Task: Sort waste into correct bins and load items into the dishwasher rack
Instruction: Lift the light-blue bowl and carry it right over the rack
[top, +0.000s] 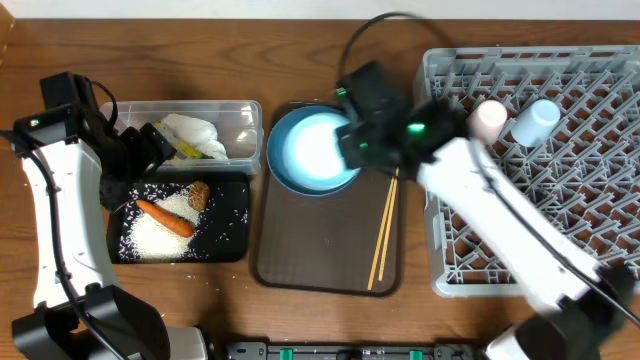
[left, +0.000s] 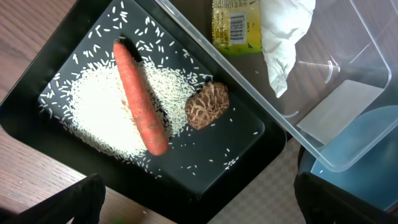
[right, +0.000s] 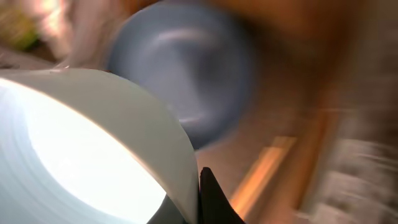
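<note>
Overhead: right claw (top: 352, 140) clamped on the rim of the light-blue bowl (top: 312, 150); left claw (top: 150, 148) wide open, empty, above the black tray (top: 236, 238)

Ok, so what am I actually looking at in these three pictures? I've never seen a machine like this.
Two white robot arms work at a table. One picture looks down from above. The other two come from small cameras on each arm's wrist. The left hand hangs open, holding nothing, by a black tray with a carrot, rice and a brown lump. Next to it, a clear tub holds a napkin and a wrapper. The right hand is shut on the rim of a light-blue bowl, over a dark-blue plate on a brown tray where chopsticks lie. Two small cups sit in the grey rack.
</note>
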